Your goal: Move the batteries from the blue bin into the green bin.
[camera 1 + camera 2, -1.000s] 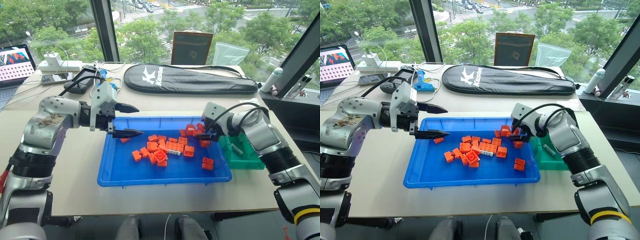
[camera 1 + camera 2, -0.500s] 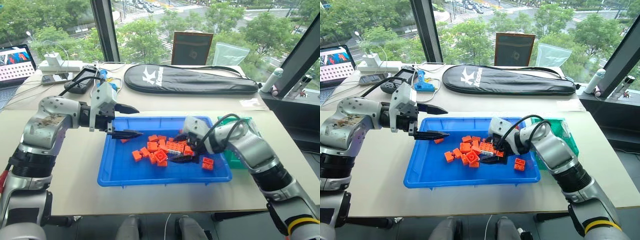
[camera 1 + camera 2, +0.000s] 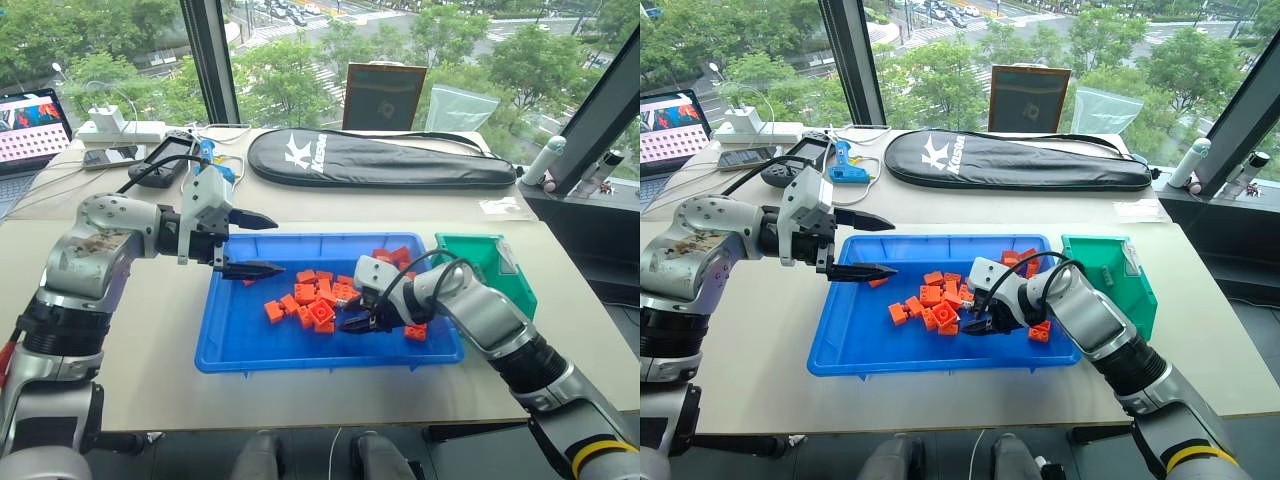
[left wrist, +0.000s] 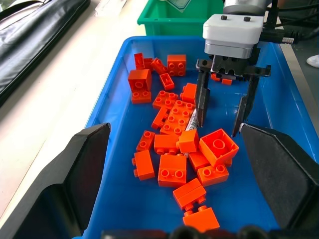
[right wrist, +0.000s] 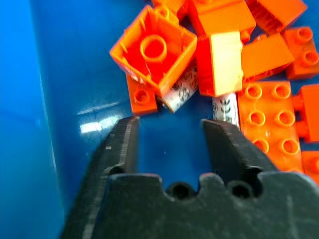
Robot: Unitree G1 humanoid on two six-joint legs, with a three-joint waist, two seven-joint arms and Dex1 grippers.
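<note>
Right gripper (image 3: 352, 322), at centre frame, has swung away from the green bin (image 3: 484, 268) and down into the blue bin (image 3: 330, 352), where it now sits low among orange toy bricks (image 3: 322, 300). Its two black fingers stand a little apart, far narrower than a second earlier, and they hold nothing; in the left wrist view one fingertip (image 4: 201, 118) comes down right beside a silver battery (image 4: 192, 121) that pokes out from under the bricks. The right wrist view shows two batteries (image 5: 180, 92) tucked partly beneath the bricks, just ahead of the fingertips. Left gripper (image 3: 258, 243), at left of centre, hovers over the tray's far left corner exactly as before, its fingers spread wide and empty. The green bin stands against the tray's right end. Across the upper frame lies a black racket bag (image 3: 380, 158) with a white "K" logo and a word too small to read.
</note>
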